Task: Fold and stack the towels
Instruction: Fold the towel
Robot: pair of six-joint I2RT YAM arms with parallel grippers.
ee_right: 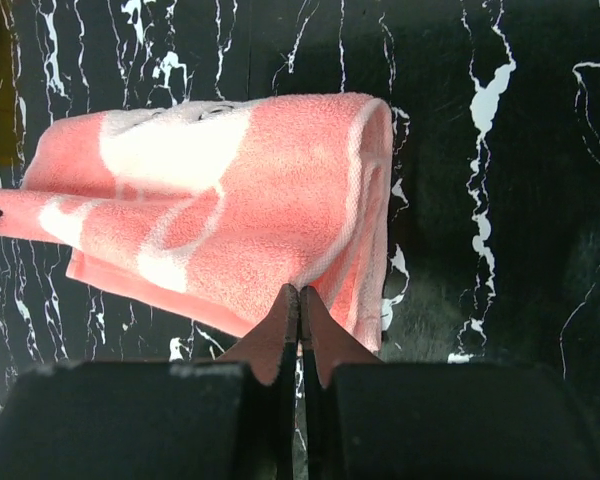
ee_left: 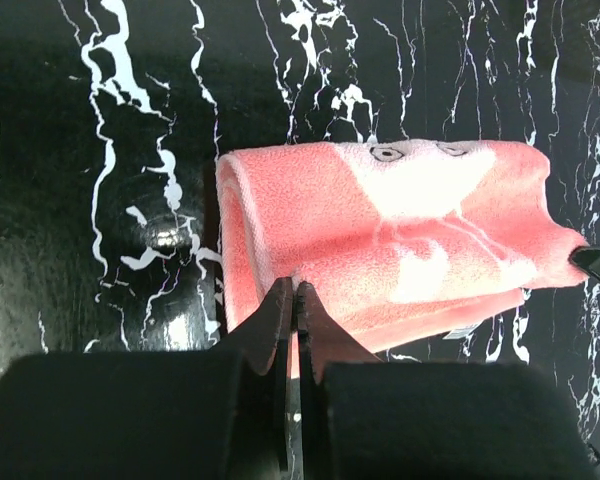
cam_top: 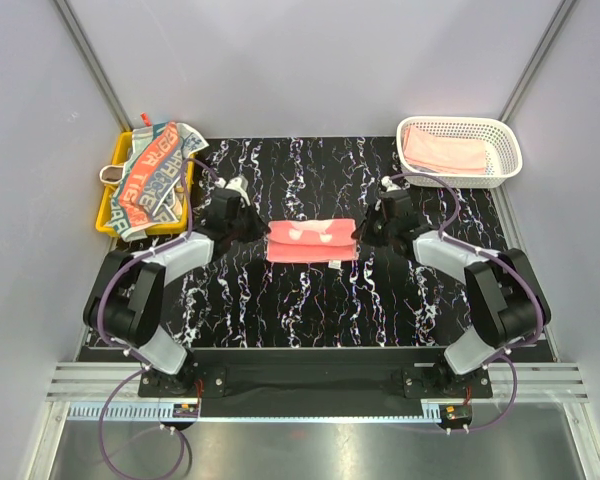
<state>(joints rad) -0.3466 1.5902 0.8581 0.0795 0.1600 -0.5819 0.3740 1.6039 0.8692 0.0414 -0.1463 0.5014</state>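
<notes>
Gripping folded pink towel, white shapes on top, at centre: left end effector clenched on its left end, right end effector on its right. Far left, cream towel in yellow tray, red and teal letters unreadable. Far right, pink cloth in white basket. Black, white-veined surface; grey walls.

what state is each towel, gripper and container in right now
pink and white towel: folded, held by both ends at mid-table
left gripper: shut on the pink and white towel's left end
right gripper: shut on its right end
lettered towel: unfolded, crumpled in a heap
yellow tray: holds the lettered towel
plain pink towel: lying loosely flat
white basket: upright, holds the plain pink towel
</notes>
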